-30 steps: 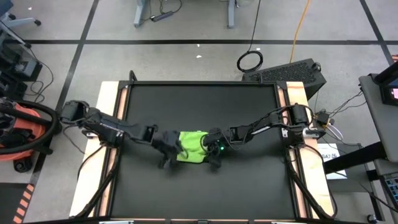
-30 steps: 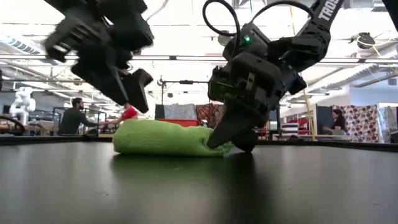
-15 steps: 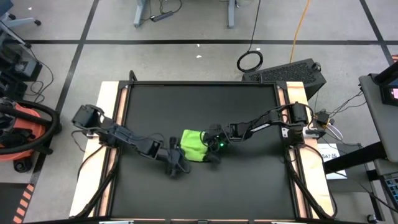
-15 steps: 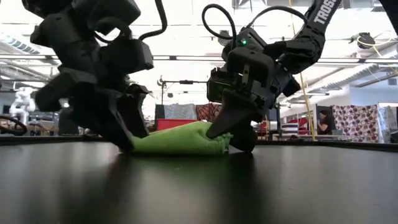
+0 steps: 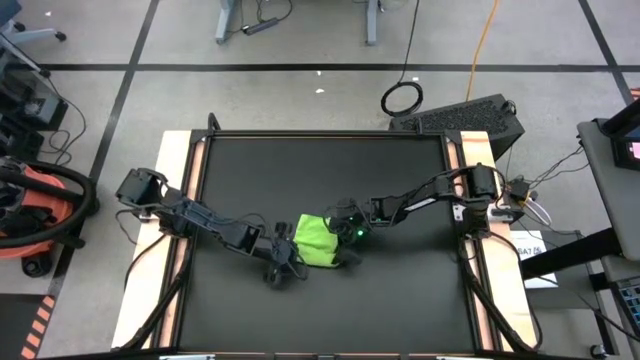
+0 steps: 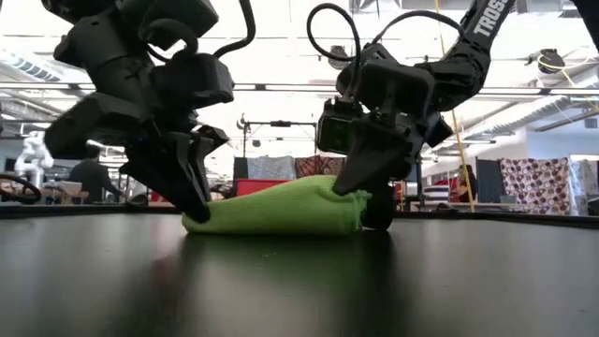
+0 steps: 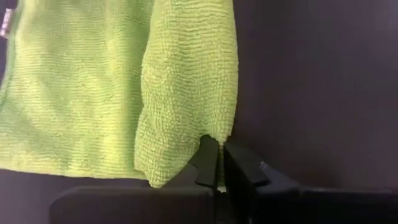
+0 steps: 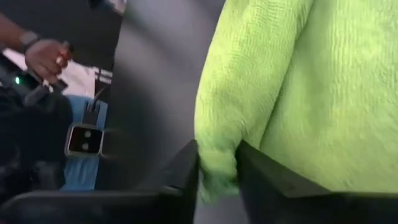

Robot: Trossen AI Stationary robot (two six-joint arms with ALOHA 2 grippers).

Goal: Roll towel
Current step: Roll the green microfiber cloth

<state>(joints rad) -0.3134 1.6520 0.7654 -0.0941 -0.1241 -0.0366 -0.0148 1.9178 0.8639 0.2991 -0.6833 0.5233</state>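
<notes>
1. The left gripper is clenched on the folded edge of the small lime-green soft cloth towel; in its wrist view the two dark fingers are pressed together with a thin fold of cloth between them.
2. The right gripper pinches the towel's opposite edge, green cloth wedged between its fingers.
3. The towel lies near the middle of the black tabletop, between the two grippers.
4. Over the last second the left gripper has dropped from above the towel down to its edge, and the towel now looks more bunched and narrower from above. In my judgement the roll is under way but loose.
5. Around the towel the tabletop holds nothing else. Beyond it, a person's hand shows in the room, well apart; nothing seems to block the arms.
</notes>
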